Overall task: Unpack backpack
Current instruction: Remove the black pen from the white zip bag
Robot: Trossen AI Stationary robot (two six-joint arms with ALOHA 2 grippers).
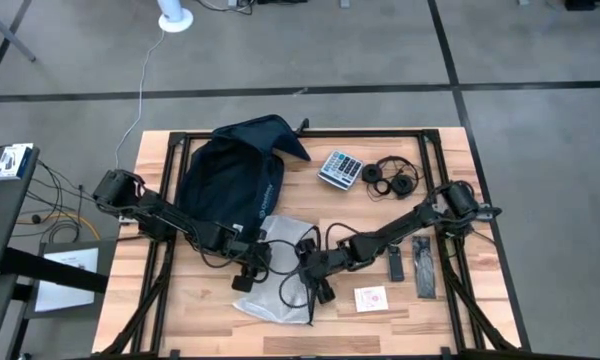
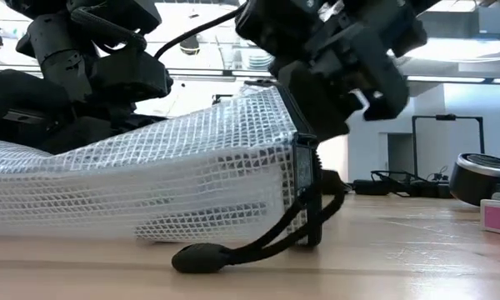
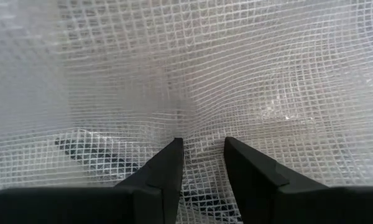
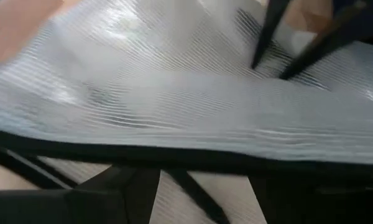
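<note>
A clear mesh pouch (image 1: pixel 280 270) with a black strap (image 2: pixel 258 242) lies near the middle of the wooden table (image 1: pixel 380 335). Beyond the pouch sit a calculator (image 1: pixel 340 169) and, just beside it, black headphones (image 1: pixel 392 178). Nearer, beside the pouch, lies a small white card (image 1: pixel 371 298), with two dark flat objects (image 1: pixel 412 266) past it.

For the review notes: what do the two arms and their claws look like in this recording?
Both arms are dark, nearly black, built of jointed segments with chunky blocks at the joints. Black cables loop beside each arm. The left claw has two flat, matte black fingers with squared, wedge-like tips. The right claw looks equally dark and blocky from above. No markings are readable.
</note>
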